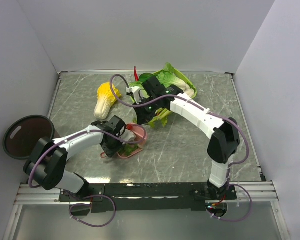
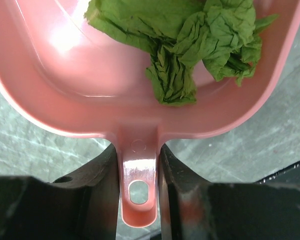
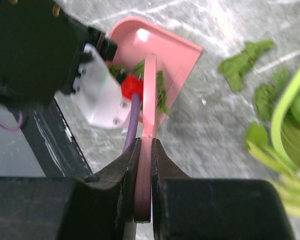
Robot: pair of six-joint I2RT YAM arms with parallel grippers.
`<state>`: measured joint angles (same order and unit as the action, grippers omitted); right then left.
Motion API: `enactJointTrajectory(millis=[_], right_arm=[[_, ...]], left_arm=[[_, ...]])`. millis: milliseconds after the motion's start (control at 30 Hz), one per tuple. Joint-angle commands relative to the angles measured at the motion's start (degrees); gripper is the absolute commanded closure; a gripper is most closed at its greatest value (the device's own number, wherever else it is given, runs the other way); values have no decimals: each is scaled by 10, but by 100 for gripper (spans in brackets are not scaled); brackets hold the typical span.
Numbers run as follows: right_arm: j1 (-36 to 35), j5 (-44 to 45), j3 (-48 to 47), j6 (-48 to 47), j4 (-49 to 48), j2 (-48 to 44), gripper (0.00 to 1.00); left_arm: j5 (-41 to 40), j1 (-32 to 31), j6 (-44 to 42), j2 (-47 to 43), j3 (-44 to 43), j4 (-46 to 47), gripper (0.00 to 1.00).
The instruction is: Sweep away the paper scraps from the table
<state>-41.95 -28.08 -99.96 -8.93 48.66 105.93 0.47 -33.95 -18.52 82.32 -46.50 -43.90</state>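
My left gripper [image 2: 138, 165] is shut on the handle of the pink dustpan [image 2: 80, 95], which rests on the grey marble table [image 1: 190, 145]. Crumpled green paper scraps [image 2: 190, 45] lie inside the pan. My right gripper [image 3: 145, 145] is shut on a thin pink brush [image 3: 149, 100] that reaches down to the dustpan [image 3: 165, 50]. Two more scraps [image 3: 242, 62] lie loose on the table to the right of the pan. In the top view the dustpan [image 1: 127, 151] is left of centre, with the left gripper [image 1: 111, 142] at its left side and the right gripper [image 1: 145, 117] above it.
A round dark brown bin [image 1: 26, 136] stands off the table's left edge. A yellow-and-white cabbage [image 1: 106, 100] lies at the back left. Large greens [image 1: 170, 80] and a red chilli [image 1: 135, 73] lie at the back centre. Green stalks [image 3: 290, 130] are close to the right gripper.
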Motion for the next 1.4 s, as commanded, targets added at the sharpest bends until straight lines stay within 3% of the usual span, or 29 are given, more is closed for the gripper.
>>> enactJointTrajectory(millis=[0, 67, 100, 300, 367, 633, 900, 1067, 1367], right_arm=[[4, 38, 18, -25, 1, -94, 100], [8, 43, 20, -18, -8, -113, 100], [12, 35, 21, -14, -14, -119, 100], [13, 50, 1, -22, -20, -155, 100], [15, 66, -1, -29, -20, -166, 100], [53, 98, 6, -36, -27, -174, 100], [136, 129, -40, -47, -37, -177, 100], [168, 139, -43, -40, -48, -181, 100], [209, 148, -49, -22, -73, -173, 100]], left_arm=[[24, -1, 2, -12, 14, 43, 89], [29, -1, 1, -7, 22, 48, 77], [31, -1, -1, -8, 25, 53, 66], [21, -1, 0, -24, 49, 58, 60], [22, -1, 1, -32, 55, 53, 62], [33, -1, -1, -43, 39, 42, 99], [72, 35, -20, -133, -3, -38, 99], [48, 49, -13, -218, -49, -66, 99], [16, 140, 23, -232, -162, -149, 99]])
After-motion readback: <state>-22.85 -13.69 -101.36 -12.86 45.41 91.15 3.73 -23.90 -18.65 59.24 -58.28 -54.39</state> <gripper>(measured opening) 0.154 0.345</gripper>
